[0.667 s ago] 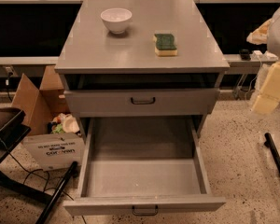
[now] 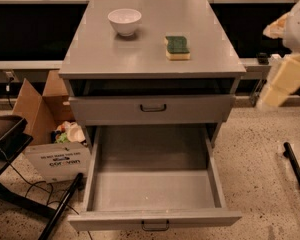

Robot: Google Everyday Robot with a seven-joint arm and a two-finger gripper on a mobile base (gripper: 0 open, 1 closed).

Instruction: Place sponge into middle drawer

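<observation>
- The sponge [image 2: 177,47] lies flat on the grey bench [image 2: 140,59], right of centre, green scouring face up and yellow foam showing at its near edge.
- A white bowl [image 2: 124,21] stands upright on the same bench top, to the left of the sponge, farther back and apart from it.
- The middle drawer [image 2: 155,191] is pulled fully out at the bottom of the bench; its plain grey inside holds nothing, and its dark bar handle [image 2: 155,226] faces the camera.
- The upper drawer [image 2: 105,110] is closed.
- The claw [image 2: 284,81], a cream-coloured shape, hangs at the right edge beside the bench, well apart from the sponge; I cannot tell whether it is wide or narrow.
- A cardboard box [image 2: 32,109] sits on the speckled floor [image 2: 260,159] left of the bench; its white panel [image 2: 57,165] carries dark upside-down print, possibly "corovan", too unclear to read with certainty.
</observation>
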